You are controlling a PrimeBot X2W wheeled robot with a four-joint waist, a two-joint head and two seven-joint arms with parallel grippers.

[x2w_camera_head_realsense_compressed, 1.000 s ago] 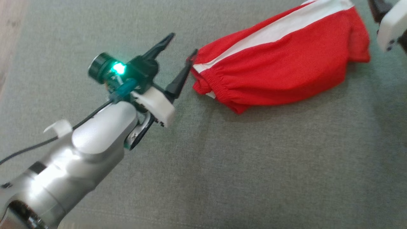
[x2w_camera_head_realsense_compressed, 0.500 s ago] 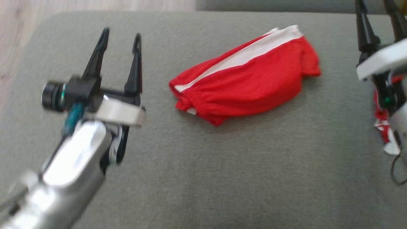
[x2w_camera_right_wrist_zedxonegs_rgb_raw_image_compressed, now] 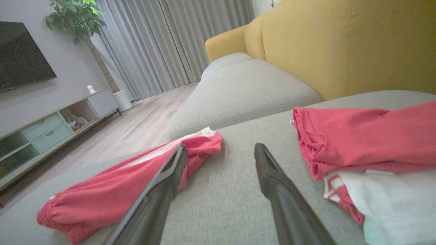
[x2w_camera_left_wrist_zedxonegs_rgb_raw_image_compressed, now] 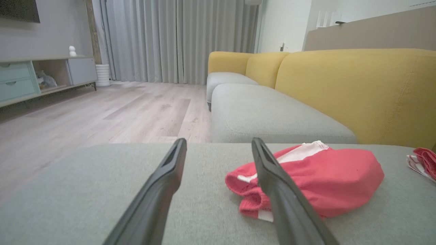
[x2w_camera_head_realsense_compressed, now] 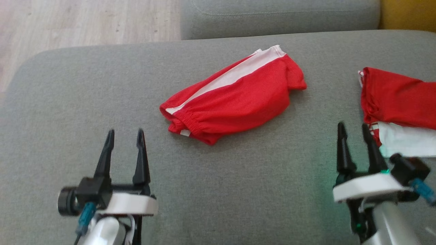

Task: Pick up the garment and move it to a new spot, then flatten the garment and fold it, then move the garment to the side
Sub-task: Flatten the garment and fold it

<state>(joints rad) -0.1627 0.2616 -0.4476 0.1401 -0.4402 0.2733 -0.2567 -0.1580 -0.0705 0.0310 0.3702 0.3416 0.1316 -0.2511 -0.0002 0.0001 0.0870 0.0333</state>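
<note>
The garment (x2w_camera_head_realsense_compressed: 235, 97), red shorts with a white side stripe, lies folded in a compact bundle on the grey sofa seat (x2w_camera_head_realsense_compressed: 238, 190); it also appears as the red bundle (x2w_camera_left_wrist_zedxonegs_rgb_raw_image_compressed: 316, 177) in the left wrist view and the red shorts (x2w_camera_right_wrist_zedxonegs_rgb_raw_image_compressed: 112, 194) in the right wrist view. My left gripper (x2w_camera_head_realsense_compressed: 124, 134) stands open at the lower left, apart from the shorts, nothing between its fingers. My right gripper (x2w_camera_head_realsense_compressed: 354, 129) stands open at the lower right, also empty, near the front of a second pile.
A pile of red and white clothes (x2w_camera_head_realsense_compressed: 398, 109) lies at the right edge of the seat. A second grey cushion (x2w_camera_head_realsense_compressed: 279, 15) and the yellow backrest (x2w_camera_left_wrist_zedxonegs_rgb_raw_image_compressed: 357, 92) lie beyond. Wooden floor (x2w_camera_head_realsense_compressed: 85, 23) falls away past the seat's far left edge.
The head camera has risen and pulled back, so more of the seat shows now. Both arms have drawn back from the shorts to the near edge, fingers open and pointing forward.
</note>
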